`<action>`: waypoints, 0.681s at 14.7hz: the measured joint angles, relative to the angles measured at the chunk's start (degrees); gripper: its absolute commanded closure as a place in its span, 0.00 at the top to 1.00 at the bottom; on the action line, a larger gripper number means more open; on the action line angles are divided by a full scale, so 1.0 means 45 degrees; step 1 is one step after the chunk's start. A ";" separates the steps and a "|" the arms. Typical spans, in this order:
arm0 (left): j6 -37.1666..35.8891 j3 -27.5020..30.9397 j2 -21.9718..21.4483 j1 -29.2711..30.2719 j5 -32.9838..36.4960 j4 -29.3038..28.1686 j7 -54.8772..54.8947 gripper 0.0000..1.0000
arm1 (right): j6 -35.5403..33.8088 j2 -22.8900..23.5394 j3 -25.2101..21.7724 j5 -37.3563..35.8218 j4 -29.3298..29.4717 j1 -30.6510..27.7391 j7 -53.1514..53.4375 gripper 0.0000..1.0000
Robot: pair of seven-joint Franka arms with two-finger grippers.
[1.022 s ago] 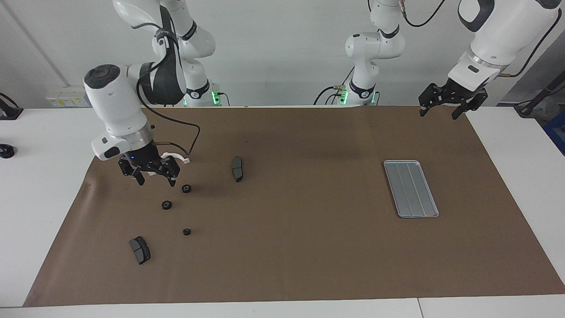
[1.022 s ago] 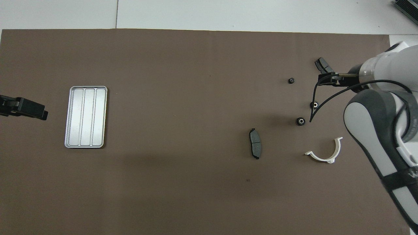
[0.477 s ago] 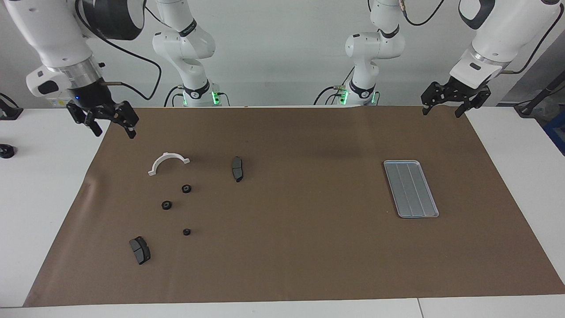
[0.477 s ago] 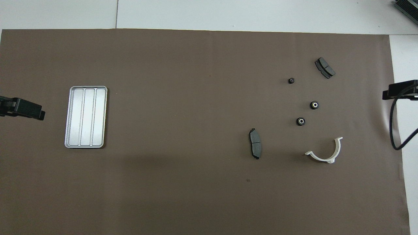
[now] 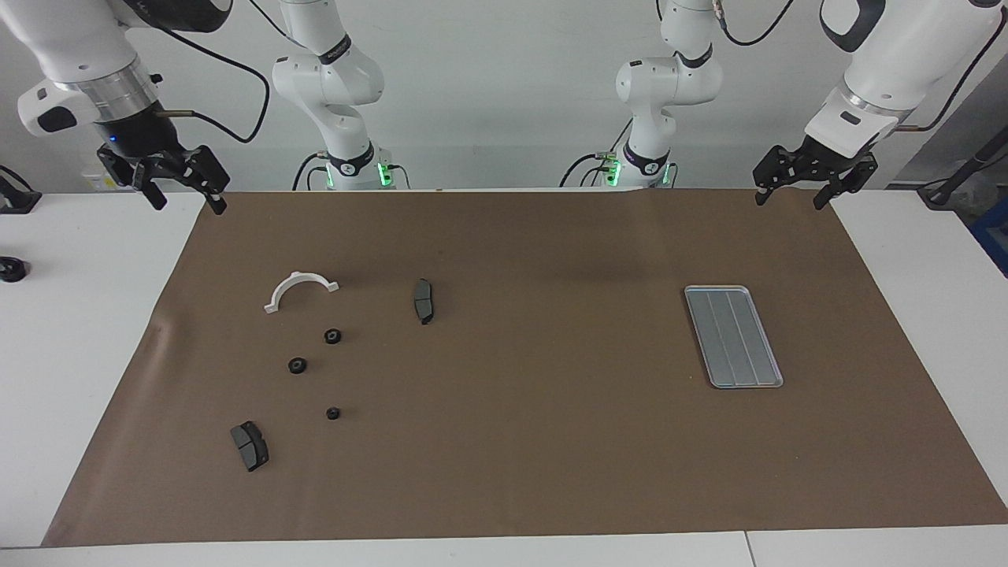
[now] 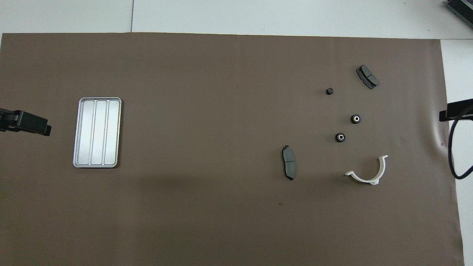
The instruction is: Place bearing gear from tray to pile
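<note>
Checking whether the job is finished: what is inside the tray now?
Nothing: the tray shows only its bare grooved floor, fully uncovered in both views. Three black gears lie on the brown mat with the pile.

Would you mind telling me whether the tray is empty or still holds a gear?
Empty: the tray shows only its bare grooved floor in both views.

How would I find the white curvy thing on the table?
Start at the brown mat and go to the right arm's end, where loose parts are scattered. Nearest the robots there lies the white half-ring bracket. It is the only white, arch-shaped piece; the brake pads and round gears are dark.
</note>
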 measured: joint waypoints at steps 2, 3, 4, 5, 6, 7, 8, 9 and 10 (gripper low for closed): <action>0.0000 0.0000 0.0000 0.0000 -0.0003 0.0000 0.0000 1.00 | 0.0000 0.0003 0.0006 -0.0484 -0.0006 0.0168 -0.0001 1.00; 0.0000 -0.0002 0.0000 -0.0001 -0.0003 0.0000 0.0000 1.00 | 0.0000 0.0016 0.0017 -0.0608 -0.0016 0.0326 -0.0001 1.00; 0.0000 -0.0007 0.0000 -0.0007 -0.0003 0.0000 0.0000 1.00 | 0.0001 0.0039 0.0034 -0.0632 -0.0030 0.0477 0.0001 1.00; 0.0000 -0.0009 0.0000 -0.0013 -0.0003 0.0000 0.0000 1.00 | 0.0002 0.0066 0.0057 -0.0633 -0.0057 0.0570 0.0008 1.00; 0.0000 0.0019 0.0000 -0.0015 -0.0003 0.0000 0.0000 1.00 | 0.0002 0.0087 0.0093 -0.0633 -0.0115 0.0627 0.0047 1.00; 0.0000 0.0074 0.0000 -0.0015 -0.0003 0.0000 0.0000 1.00 | 0.0002 0.0088 0.0180 -0.0633 -0.0212 0.0647 0.0174 1.00; -0.0001 0.0124 0.0000 -0.0014 -0.0003 -0.0002 0.0000 1.00 | 0.0002 0.0085 0.0317 -0.0632 -0.0339 0.0651 0.0414 1.00; -0.0001 0.0155 0.0000 -0.0014 -0.0003 -0.0007 0.0000 1.00 | 0.0036 0.0073 0.0443 -0.0599 -0.0484 0.0669 0.0592 1.00; -0.0001 0.0169 0.0001 -0.0014 -0.0003 -0.0012 0.0000 1.00 | 0.0145 0.0065 0.0508 -0.0498 -0.0596 0.0745 0.0680 1.00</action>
